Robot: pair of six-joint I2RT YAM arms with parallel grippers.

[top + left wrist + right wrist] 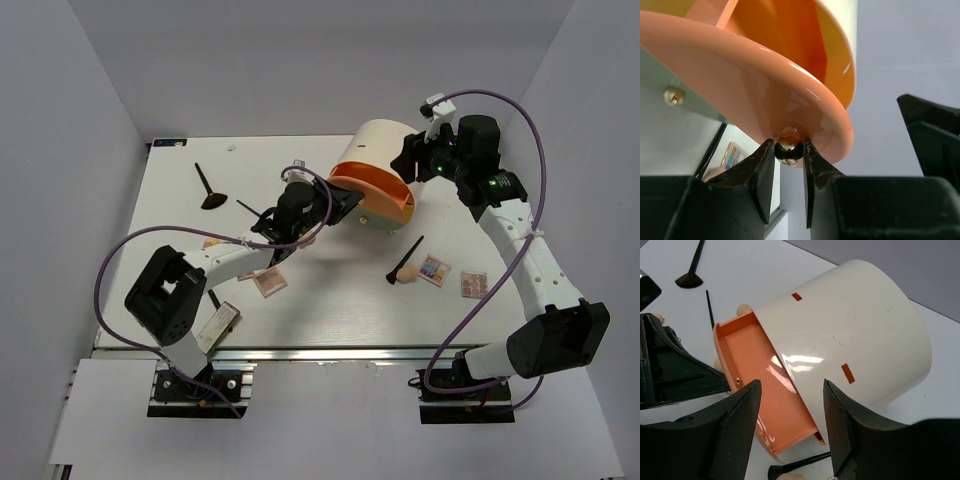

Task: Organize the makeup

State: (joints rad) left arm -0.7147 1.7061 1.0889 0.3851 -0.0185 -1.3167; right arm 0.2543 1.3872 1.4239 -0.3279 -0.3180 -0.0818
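The cream drawer unit (388,145) stands upright with its orange drawer (375,192) pulled partly out. My left gripper (343,204) is shut on the drawer's gold knob (788,152). My right gripper (403,163) is open and empty, its jaws spread just above the unit (860,330) and drawer (760,380). Makeup lies loose on the table: a black brush (210,190), a thin brush (250,209), a peach sponge (212,242), a pink palette (269,282), a silvery compact (218,328), another brush (406,258) with a sponge (407,272), a multicoloured palette (434,270) and a further palette (473,284).
The white table (340,310) ends at a metal rail along the near edge. Grey walls close in the left, back and right. Purple cables loop from both arms over the table.
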